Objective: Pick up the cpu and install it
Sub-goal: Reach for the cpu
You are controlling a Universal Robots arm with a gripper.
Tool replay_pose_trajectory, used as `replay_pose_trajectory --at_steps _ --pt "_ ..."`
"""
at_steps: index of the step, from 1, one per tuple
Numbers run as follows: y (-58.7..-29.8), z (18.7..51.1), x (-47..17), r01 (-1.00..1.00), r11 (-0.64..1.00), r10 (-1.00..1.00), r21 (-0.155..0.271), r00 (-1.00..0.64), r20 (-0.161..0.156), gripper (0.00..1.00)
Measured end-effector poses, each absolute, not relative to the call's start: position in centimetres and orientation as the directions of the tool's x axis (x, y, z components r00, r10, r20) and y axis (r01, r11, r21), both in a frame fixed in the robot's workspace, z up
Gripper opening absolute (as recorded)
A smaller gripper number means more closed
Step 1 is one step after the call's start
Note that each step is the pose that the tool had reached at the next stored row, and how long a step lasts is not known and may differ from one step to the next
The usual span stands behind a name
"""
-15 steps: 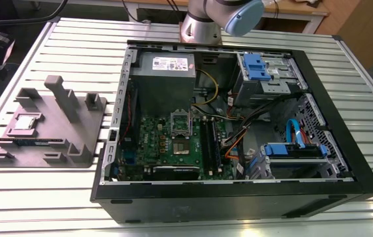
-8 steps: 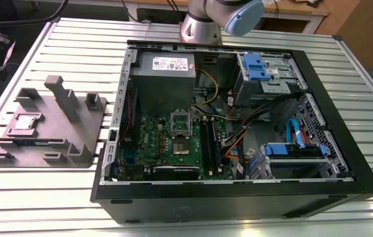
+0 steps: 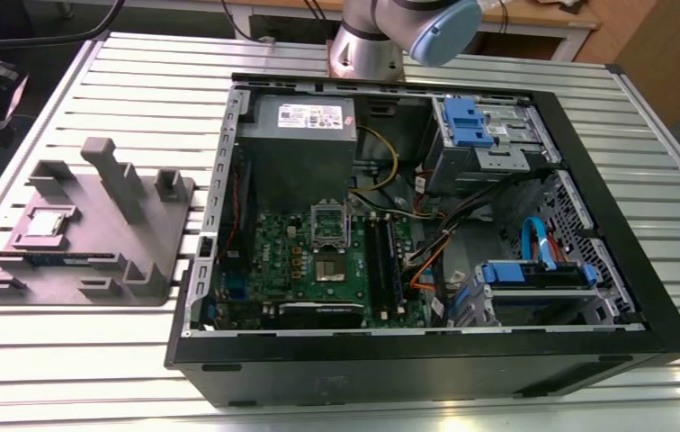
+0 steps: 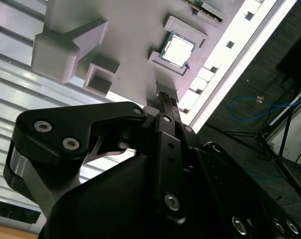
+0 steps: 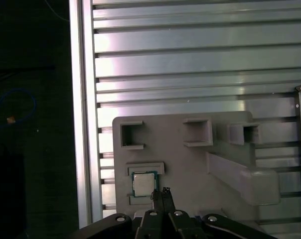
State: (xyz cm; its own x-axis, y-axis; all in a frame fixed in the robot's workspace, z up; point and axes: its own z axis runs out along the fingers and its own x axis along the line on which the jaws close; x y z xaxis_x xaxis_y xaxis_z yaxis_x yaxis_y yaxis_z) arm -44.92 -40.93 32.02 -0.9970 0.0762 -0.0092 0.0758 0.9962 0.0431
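Note:
The cpu (image 5: 144, 183) is a small silvery square with a greenish rim. It lies flat in a recess of the grey fixture (image 5: 190, 159) and shows in both wrist views (image 4: 178, 51). In the exterior view the cpu (image 3: 49, 220) sits on the fixture (image 3: 136, 243) at that view's left, outside the computer case. My gripper (image 5: 162, 193) hangs above the fixture just beside the cpu, apart from it. Its thin fingertips (image 4: 165, 99) are pressed together with nothing between them. The green motherboard (image 3: 304, 270) with its metal socket frame (image 3: 328, 223) lies inside the open case.
The open black computer case (image 3: 628, 270) holds a power supply (image 3: 304, 121), cables and blue drive brackets (image 3: 532, 270). Tall grey posts (image 3: 112, 175) rise from the fixture. A narrow blue-green memory stick (image 3: 58, 256) rests on the fixture. The slatted metal table's edge (image 5: 83, 124) runs close by.

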Motion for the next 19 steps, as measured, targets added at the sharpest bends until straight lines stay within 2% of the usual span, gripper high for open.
replay_pose_trajectory --at_steps 19 --pt "-41.4 30.0 -45.2 0.076 0.996 0.076 0.043 -0.997 -0.010 0.11"
